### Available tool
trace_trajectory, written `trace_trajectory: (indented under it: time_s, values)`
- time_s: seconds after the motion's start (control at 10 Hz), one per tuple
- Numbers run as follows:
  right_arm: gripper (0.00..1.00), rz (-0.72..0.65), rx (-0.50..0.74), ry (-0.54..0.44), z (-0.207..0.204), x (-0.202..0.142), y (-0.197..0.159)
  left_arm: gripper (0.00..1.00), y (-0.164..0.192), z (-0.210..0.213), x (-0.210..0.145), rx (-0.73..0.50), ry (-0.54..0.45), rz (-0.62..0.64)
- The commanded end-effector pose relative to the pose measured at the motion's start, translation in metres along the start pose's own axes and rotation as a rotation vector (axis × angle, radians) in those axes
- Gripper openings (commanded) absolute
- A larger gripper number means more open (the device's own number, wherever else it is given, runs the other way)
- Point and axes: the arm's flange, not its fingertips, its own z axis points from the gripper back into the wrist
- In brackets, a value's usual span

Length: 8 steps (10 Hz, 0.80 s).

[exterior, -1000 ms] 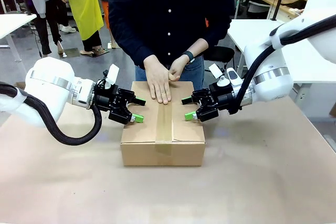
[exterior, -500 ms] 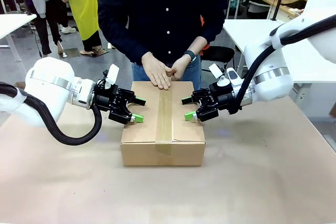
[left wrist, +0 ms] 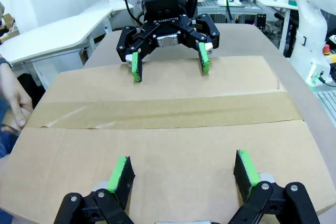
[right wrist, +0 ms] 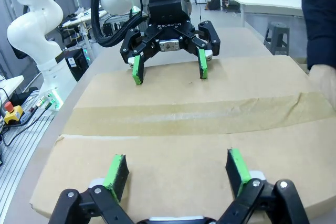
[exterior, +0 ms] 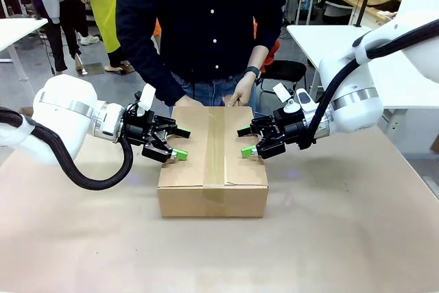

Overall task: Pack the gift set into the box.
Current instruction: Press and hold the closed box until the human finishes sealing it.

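The box [exterior: 212, 162] stands shut in the middle of the table, its top flaps joined by a strip of brown tape [exterior: 215, 147]. The gift set is hidden. My left gripper [exterior: 180, 142] is open, with its green pads over the box's left flap [left wrist: 157, 82]. My right gripper [exterior: 244, 141] is open over the right flap [right wrist: 184, 93]. In the left wrist view my own gripper [left wrist: 184, 170] faces the right gripper [left wrist: 169, 65] across the tape. From the right wrist, that gripper [right wrist: 177, 170] faces the left gripper [right wrist: 168, 69]. Neither holds anything.
A person in a dark shirt stands at the far edge, both hands [exterior: 241, 94] at the box's far rim; one hand [right wrist: 323, 80] sits at the edge of the right wrist view. Bare brown table [exterior: 329, 238] surrounds the box. White tables stand behind.
The person's hands have slid off the taped top of the box and back to its far edge. Both grippers have stayed where they were.
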Motion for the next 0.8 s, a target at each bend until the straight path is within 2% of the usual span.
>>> trace_trajectory:
  time_s: [0.0, 0.2, 0.3, 0.5, 0.6, 0.7]
  values:
    - [1.0, -0.022, 0.0, 0.009, 0.0, -0.002, 0.0, 1.0, -0.001, 0.0, -0.002, 0.003, 0.001, -0.011]
    - [1.0, -0.022, 0.0, 0.009, 0.0, -0.002, 0.0, 1.0, 0.0, 0.0, 0.0, 0.0, 0.0, 0.0]
    - [1.0, 0.0, 0.0, 0.0, 0.0, 0.0, 0.0, 1.0, -0.02, 0.027, 0.028, 0.002, -0.055, 0.002]
    - [1.0, 0.114, -0.033, -0.185, 0.064, 0.035, 0.045, 1.0, -0.068, 0.1, 0.07, 0.06, -0.206, -0.087]
    - [1.0, 0.138, -0.101, -0.299, 0.103, 0.037, 0.061, 1.0, -0.088, 0.134, 0.072, 0.11, -0.304, -0.112]
    - [1.0, 0.158, -0.226, -0.444, 0.146, 0.027, 0.07, 1.0, -0.101, 0.165, 0.058, 0.177, -0.379, -0.124]
